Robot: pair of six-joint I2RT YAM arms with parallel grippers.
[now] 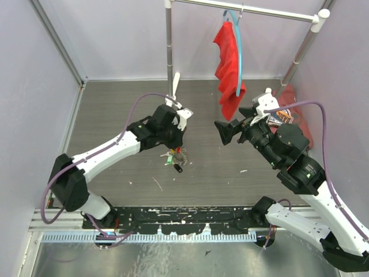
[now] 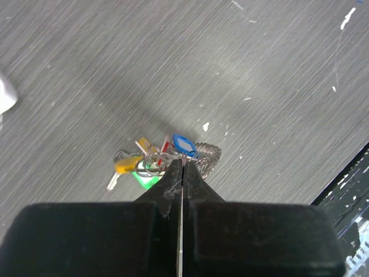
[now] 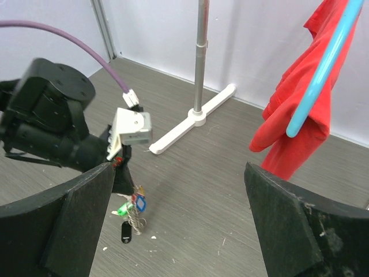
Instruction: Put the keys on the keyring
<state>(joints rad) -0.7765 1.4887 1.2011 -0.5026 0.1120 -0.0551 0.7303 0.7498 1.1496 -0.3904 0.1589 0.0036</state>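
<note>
Two arms are shown over a grey wood-grain table (image 1: 115,104). The left end effector (image 2: 181,168) is pointed down at mid-table, its fingers pressed together with no gap visible, and the keys (image 2: 158,163) are pinched in a bunch at their tips. Within the bunch a blue tag (image 2: 184,144), a yellow head (image 2: 127,166) and a green head (image 2: 147,180) are seen, with a sliver of red between them and a coiled metal piece (image 2: 209,156) just beside the blue tag. Thin grey loops (image 2: 153,163) are seen among the heads; whether they are part of the keyring cannot be told. In the right wrist view the bunch is seen hanging below the left fingers, with a black tag (image 3: 125,232) lowest; whether it touches the table cannot be told. The right end effector (image 3: 177,168) is held well apart from the bunch, to its right, with fingers spread wide and nothing between them. A red cloth (image 1: 229,63) on a light-blue hanger hoop (image 1: 238,52) is hung from a white rack (image 1: 169,46) at the far side.
</note>
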